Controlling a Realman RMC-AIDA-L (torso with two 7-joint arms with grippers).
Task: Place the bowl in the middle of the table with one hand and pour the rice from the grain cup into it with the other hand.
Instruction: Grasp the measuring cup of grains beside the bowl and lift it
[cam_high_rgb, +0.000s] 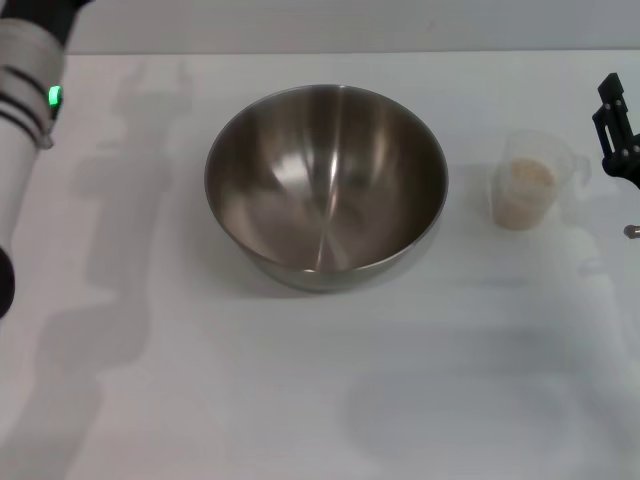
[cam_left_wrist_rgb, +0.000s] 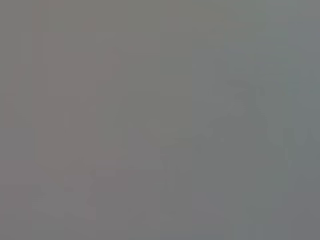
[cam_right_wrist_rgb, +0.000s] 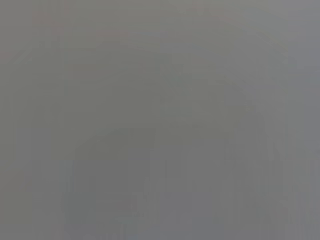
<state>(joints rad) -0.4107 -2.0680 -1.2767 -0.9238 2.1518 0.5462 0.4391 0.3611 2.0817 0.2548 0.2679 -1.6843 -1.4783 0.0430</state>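
At the far left of the head view the left arm (cam_high_rgb: 25, 130) stands at the edge of the desk (cam_high_rgb: 300, 400), silver-white with black bands and a green ring light showing. Its tool is out of the picture, so nothing can be said of how it stands, and the left wrist view gives only a featureless grey. The arm is well apart from the bowl.

The stainless-steel mixing bowl (cam_high_rgb: 326, 185) sits upright about the middle of the desk, shiny inside and empty, with no grains in it. I judge the placing step done: the bowl is where the task wants it and nothing holds it.

To the right of the bowl, apart from it, stands the clear plastic grain cup (cam_high_rgb: 532, 180), upright on the desk, with the pale rice (cam_high_rgb: 528, 185) filling its lower part. Its handle seems to point toward the right edge, though the clear plastic makes that hard to tell.

Just beside the cup, at the right edge, the right tool (cam_high_rgb: 618, 135) shows as a black part only partly in frame. It does not touch the cup, and I cannot tell whether its fingers are apart or together. The right wrist view is blank grey too.

The step in hand looks like the reach for the cup. The next move calls for the right tool to close on the cup's wall or handle, keep it level while carrying it over the bowl's rim, then tip it spout-first so the rice falls inside.
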